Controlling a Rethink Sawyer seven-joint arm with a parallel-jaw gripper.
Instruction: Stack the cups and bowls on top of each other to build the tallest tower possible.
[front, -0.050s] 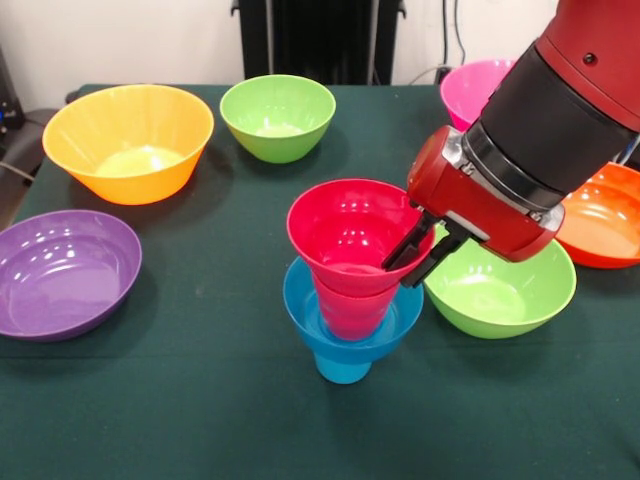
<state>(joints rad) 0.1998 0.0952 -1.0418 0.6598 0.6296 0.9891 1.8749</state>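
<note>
The tower stands at the table's middle. A sky-blue cup (342, 368) is at the bottom, with the small blue bowl (300, 300) on it and the red cup (350, 312) in that bowl. A small red bowl (345, 230) sits on top. My gripper (397, 276) comes in from the upper right. Its black fingers (408, 245) straddle the red bowl's right wall, one inside and one outside, and are shut on it. The arm covers part of the lime green bowl (500, 290) to the right of the tower.
A yellow-orange bowl (128, 140) and a second lime green bowl (278, 115) stand at the back left. A purple bowl (65, 270) is at the left edge. A pink bowl (475, 88) and an orange bowl (605, 220) lie on the right, behind the arm.
</note>
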